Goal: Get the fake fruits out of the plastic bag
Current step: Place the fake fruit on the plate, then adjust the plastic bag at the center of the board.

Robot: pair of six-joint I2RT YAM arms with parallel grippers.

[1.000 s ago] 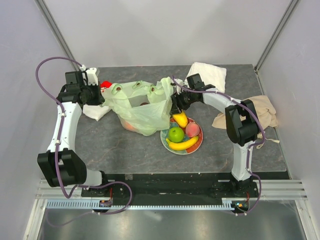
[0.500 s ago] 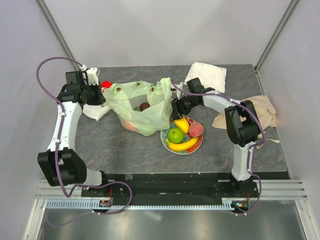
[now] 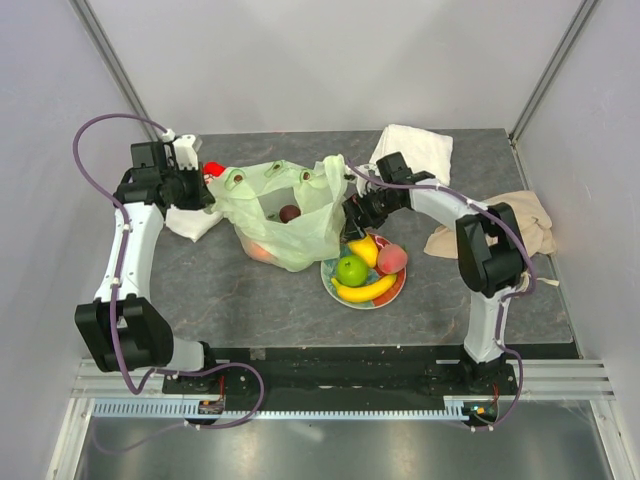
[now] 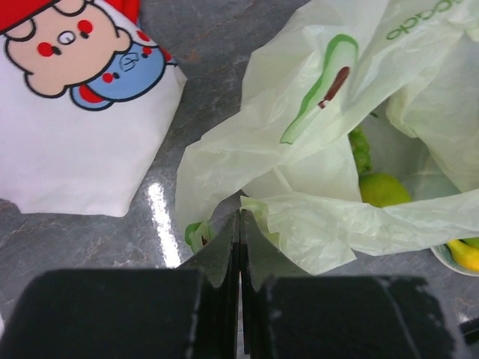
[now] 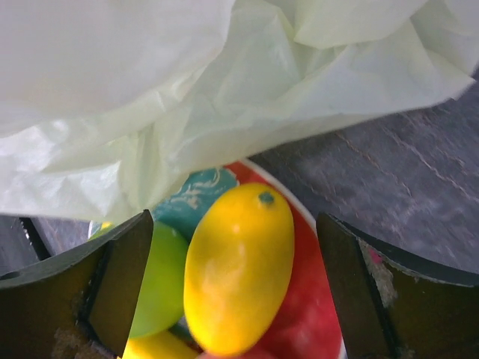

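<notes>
The pale-green plastic bag [image 3: 290,222] lies mid-table with its mouth open. A dark plum [image 3: 289,213] and an orange fruit [image 3: 262,252] show inside it. My left gripper [image 3: 207,197] is shut on the bag's left edge, and the left wrist view shows the closed gripper [image 4: 239,218] pinching the bag's film [image 4: 314,224]. A green fruit [image 4: 383,188] and grapes [image 4: 361,149] sit inside. My right gripper [image 3: 352,217] is open and empty just above a yellow oval fruit [image 3: 363,248], which lies on the flowered plate [image 3: 401,283] between the open gripper [image 5: 233,224] jaws.
The plate also holds a green apple [image 3: 351,268], a banana [image 3: 365,290] and a pink peach [image 3: 389,260]. A cartoon-printed white cloth [image 4: 75,97] lies left of the bag. A white towel [image 3: 415,150] is at the back and a beige cloth [image 3: 520,225] at the right.
My right gripper has let go of the yellow oval fruit, which now rests on the plate, and has pulled back slightly. The plum in the bag has come more fully into view. The left arm holds still.
</notes>
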